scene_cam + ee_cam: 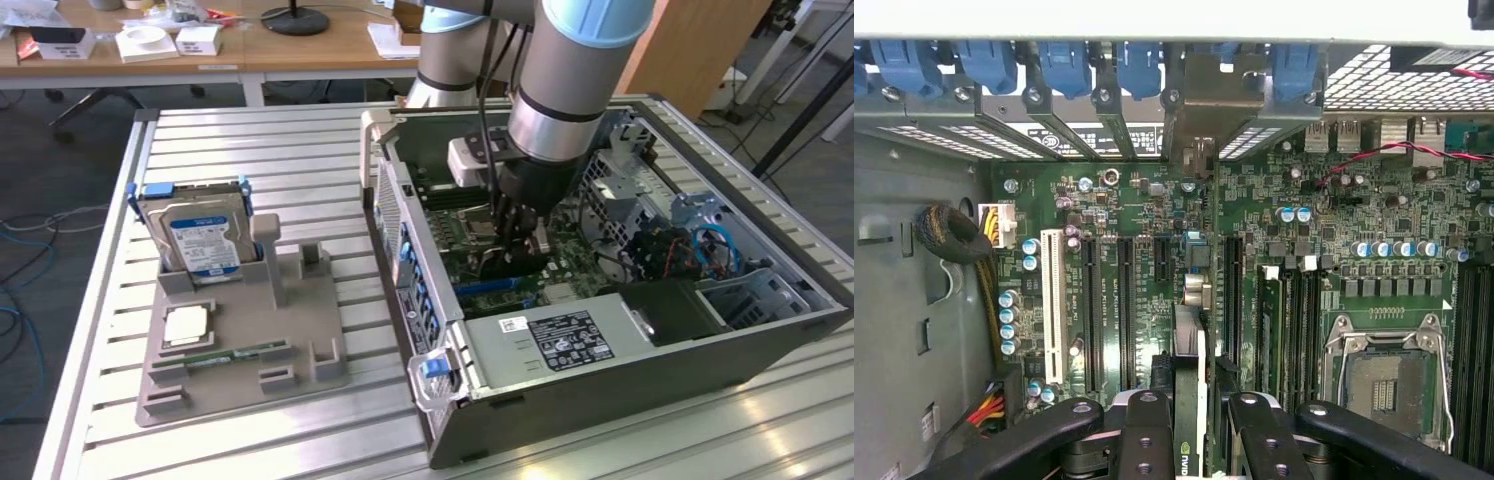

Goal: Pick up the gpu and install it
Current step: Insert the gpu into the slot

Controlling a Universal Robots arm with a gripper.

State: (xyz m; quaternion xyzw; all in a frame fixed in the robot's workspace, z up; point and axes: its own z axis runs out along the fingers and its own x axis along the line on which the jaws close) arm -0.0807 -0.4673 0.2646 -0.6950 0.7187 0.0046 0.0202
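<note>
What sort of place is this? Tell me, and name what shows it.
Probably a robotics lab or workshop: a slatted aluminium table carries an open grey metal computer case, the robot arm's pincer grips a thin dark gpu card over its green motherboard, and wooden office desks stand behind.

We see a green motherboard (pixel 1144 200) striped with black slots and one white slot (pixel 1052 310). Blue clips (pixel 1064 65) line the grey case (pixel 641 390). The gripper (pixel 1196 412) is black, and the gpu (pixel 1191 355) is dark with a pale bracket. At the exterior view's left, the hard drive (pixel 200 235) has a blue-and-white label.
</note>
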